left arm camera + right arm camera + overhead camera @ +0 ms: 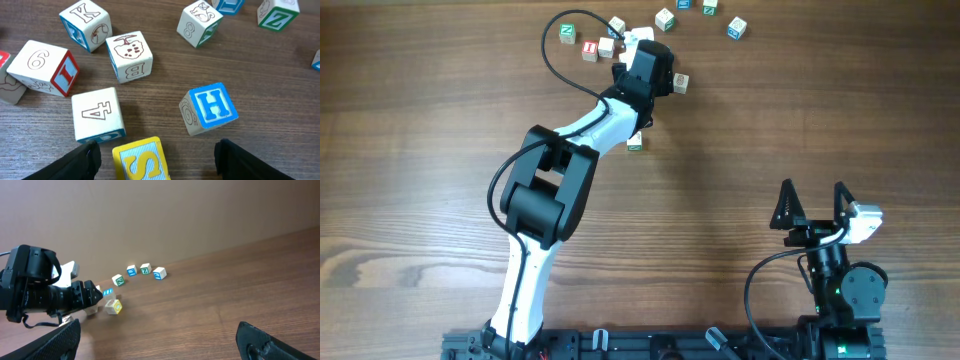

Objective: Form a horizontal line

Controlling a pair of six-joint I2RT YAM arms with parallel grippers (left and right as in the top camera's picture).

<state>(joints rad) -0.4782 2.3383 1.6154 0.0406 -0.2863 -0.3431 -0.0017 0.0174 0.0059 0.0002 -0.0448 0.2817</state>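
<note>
Straddling the yellow S cube (140, 161), our left gripper (156, 147) gapes; 4 cube (97, 114) at ten-thirty, H cube (209, 107) at two; right gripper (157, 326) gapes too.

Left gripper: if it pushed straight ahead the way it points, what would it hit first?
The yellow S block, sitting between the open fingers of the left gripper. Depth is unclear, but nothing nearer shows.

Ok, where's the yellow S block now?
The yellow S block is bottom centre of the left wrist view, inside the open left tool, 4 block up-left and blue H block up-right.
</note>
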